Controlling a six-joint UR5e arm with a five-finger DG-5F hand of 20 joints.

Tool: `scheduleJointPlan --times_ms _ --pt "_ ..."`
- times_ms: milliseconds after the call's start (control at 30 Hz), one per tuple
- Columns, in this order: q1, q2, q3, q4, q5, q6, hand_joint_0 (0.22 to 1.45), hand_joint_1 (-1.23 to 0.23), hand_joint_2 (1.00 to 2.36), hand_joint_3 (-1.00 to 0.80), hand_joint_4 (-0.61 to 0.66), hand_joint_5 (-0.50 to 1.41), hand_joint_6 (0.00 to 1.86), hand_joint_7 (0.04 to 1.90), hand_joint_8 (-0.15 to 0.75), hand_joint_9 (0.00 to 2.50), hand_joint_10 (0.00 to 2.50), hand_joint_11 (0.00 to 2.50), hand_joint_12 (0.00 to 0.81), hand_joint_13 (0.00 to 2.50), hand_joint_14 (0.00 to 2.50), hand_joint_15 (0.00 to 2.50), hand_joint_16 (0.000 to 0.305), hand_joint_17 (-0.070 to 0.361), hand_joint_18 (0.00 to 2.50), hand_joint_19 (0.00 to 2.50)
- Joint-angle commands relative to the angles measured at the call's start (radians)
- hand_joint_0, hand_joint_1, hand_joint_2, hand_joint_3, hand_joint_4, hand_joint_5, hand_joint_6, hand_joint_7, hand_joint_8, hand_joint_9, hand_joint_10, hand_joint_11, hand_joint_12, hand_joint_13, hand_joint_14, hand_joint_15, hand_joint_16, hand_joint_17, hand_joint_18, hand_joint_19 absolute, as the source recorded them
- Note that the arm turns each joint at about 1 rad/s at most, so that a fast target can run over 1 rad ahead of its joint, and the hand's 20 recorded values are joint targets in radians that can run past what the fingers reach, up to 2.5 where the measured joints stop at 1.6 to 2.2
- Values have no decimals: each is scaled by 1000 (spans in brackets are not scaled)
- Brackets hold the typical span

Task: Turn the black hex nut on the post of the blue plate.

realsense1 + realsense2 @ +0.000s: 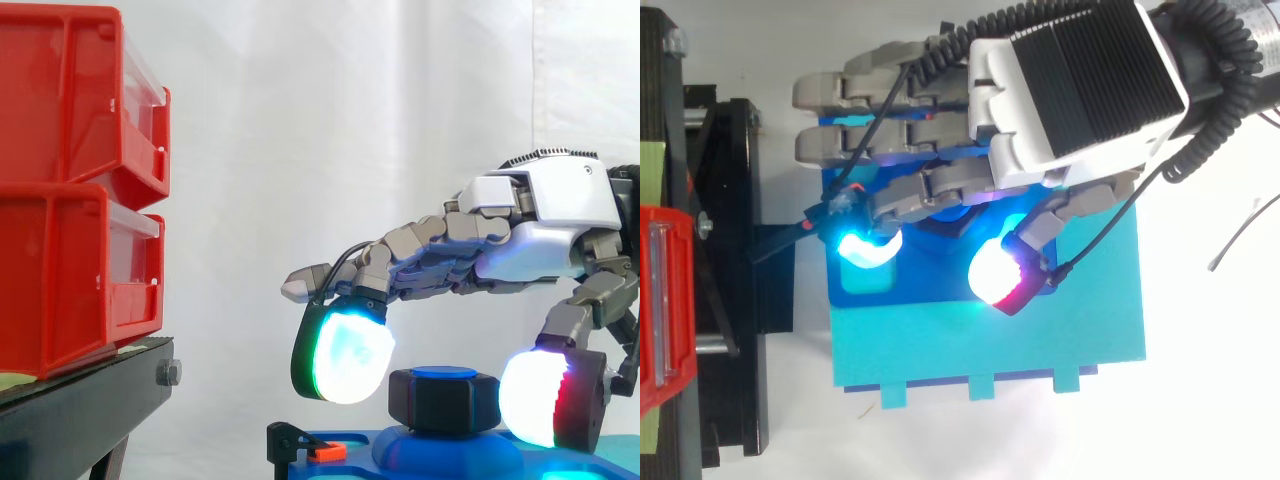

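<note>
The black hex nut (443,400) sits on a round dark-blue boss of the blue plate (1040,330), and the post shows blue in the nut's top. My hand (540,225) reaches in from the right and hovers over the nut. One finger bends down with its cyan-green pad (345,355) against the nut's upper left side. The thumb's white-and-red pad (545,395) lies against its right side. The other fingers (855,120) stretch out straight to the left. In the top view the hand (1070,90) covers the nut.
Two stacked red bins (70,180) stand on a black stand (90,400) at the left. A small black clamp with an orange tip (310,450) sits at the plate's left edge. White curtain hangs behind.
</note>
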Motion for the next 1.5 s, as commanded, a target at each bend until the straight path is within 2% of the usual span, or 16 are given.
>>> scheduleJointPlan --times_ms 0,300,467,733,1033,1267,1467 --pt "3 0 -6 14 1 0 499 -785 1000 -500 126 -273 503 786 202 31 0 0 338 0 0 0 47 106 0 371" --pt "3 -1 -6 6 4 -1 461 -684 1000 -500 167 -260 503 810 223 51 0 0 354 0 0 0 50 112 0 377" --pt "-2 0 -6 -7 4 -3 409 -581 1000 -500 216 -232 503 800 254 133 0 0 380 0 0 0 56 126 21 355" --pt "-7 0 -7 -9 1 -8 400 -416 1000 -500 278 -202 503 867 267 158 0 0 387 0 0 0 57 129 19 355" --pt "-20 0 -7 -15 -2 -17 416 -227 1000 -500 283 -194 504 902 273 198 0 0 382 0 0 0 56 126 36 364" --pt "-30 0 -7 -15 -8 -18 420 -174 1000 -500 280 -195 504 902 273 222 0 0 381 0 0 0 55 125 41 364" --pt "-48 0 -7 -12 -12 -29 423 -166 1000 -500 279 -195 504 906 273 222 0 0 378 0 0 0 55 124 41 372"
